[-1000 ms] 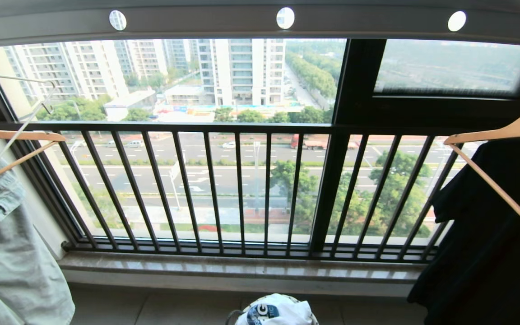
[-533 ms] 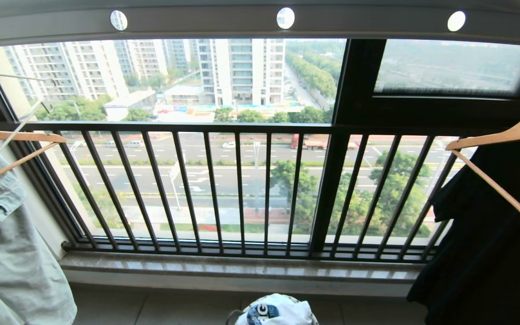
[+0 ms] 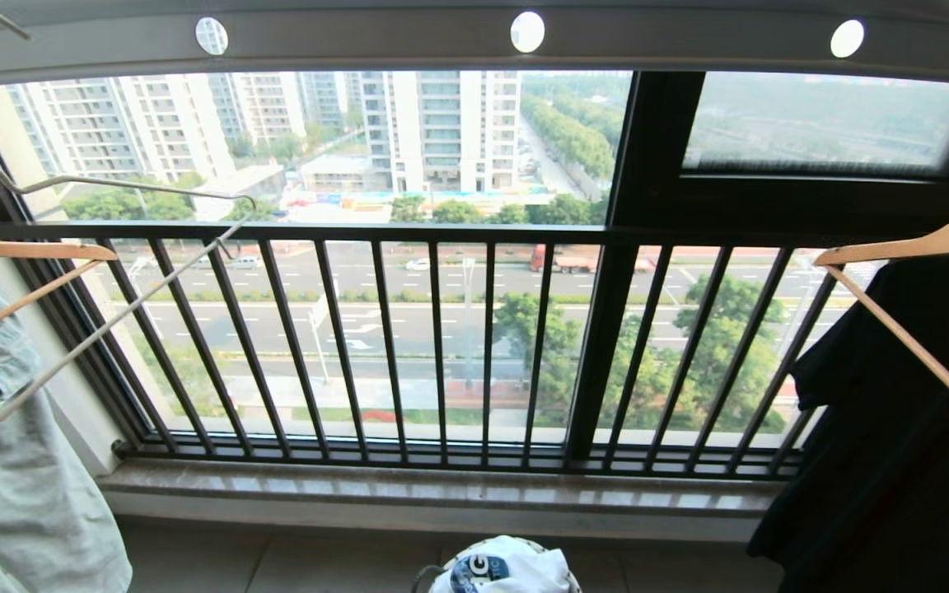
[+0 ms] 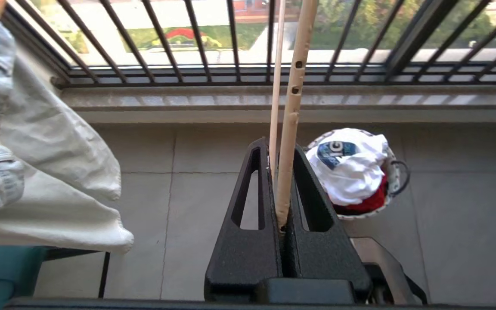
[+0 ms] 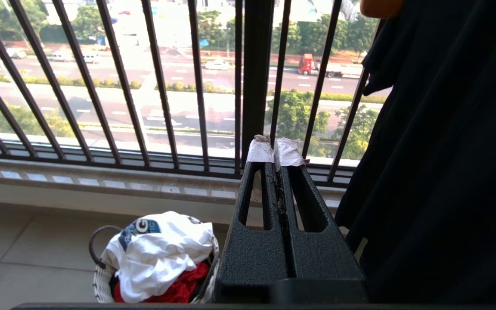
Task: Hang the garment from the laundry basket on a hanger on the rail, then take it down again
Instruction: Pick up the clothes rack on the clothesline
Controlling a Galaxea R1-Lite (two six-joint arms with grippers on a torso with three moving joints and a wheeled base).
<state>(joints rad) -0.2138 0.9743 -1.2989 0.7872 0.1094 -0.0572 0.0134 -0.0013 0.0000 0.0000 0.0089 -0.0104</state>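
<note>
Left gripper (image 4: 280, 172) fingers clamped on hanger (image 4: 290, 129) (held clear of rail (image 3: 474, 45)). Garment (image 4: 349, 170) lying in laundry basket (image 4: 392, 189) on floor. Right gripper (image 5: 274, 157) fingers closed, empty.

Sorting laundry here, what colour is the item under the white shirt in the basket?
Red, clearest in the right wrist view.

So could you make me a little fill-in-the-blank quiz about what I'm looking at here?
1. The left pincer is shut on the thin cream ____.
2. The white T-shirt lies in the woven ____, on top of something red.
3. The right pincer is shut and holds ____.
4. The black garment hangs on a ____ hanger.

Missing words: hanger; basket; nothing; wooden
</note>
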